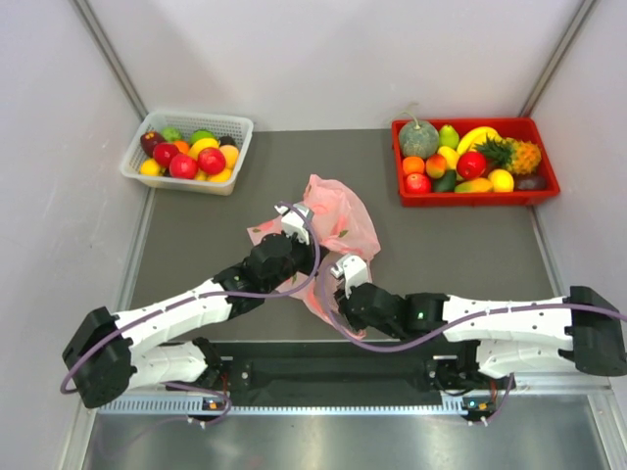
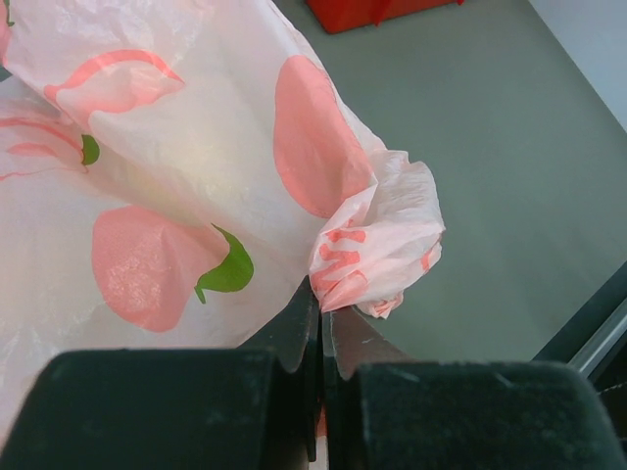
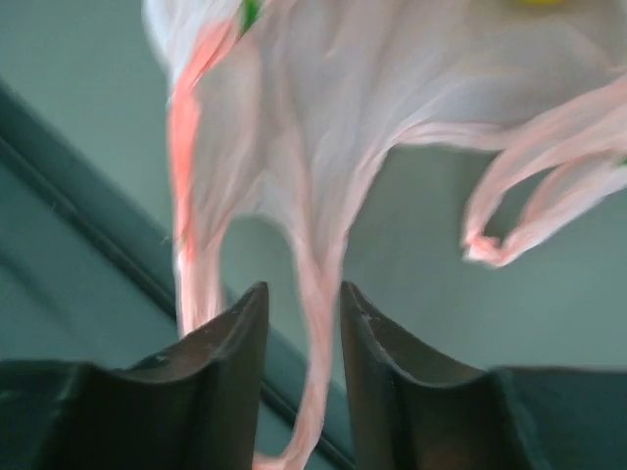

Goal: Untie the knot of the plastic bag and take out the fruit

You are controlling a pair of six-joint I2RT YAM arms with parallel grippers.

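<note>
The left end effector (image 2: 321, 311) is pressed together on a fold of the thin, translucent pale-pink plastic bag with a peach print (image 2: 196, 157), just below a crumpled bunch of film (image 2: 377, 245). The right end effector (image 3: 304, 304) stands partly spread. A narrow, twisted, rope-like pink strip (image 3: 315, 259) runs down between its jaws, and as far as the blurred view tells it is not clamped.

To do this step well, the left pinch should hold firm as an anchor. The right jaws should close on the strip near where it joins the bag, then draw it gently sideways away from the left arm. A hard upward tug would likely tighten the knot or tear the film.

I take the strip for part of the knot, though I cannot tell whether it is tied or loose. One looser handle loop hangs beside it. The bag sits between both arms, near the middle of the dark grey tabletop (image 1: 196, 235). A bit of yellow fruit shows through the film.
</note>
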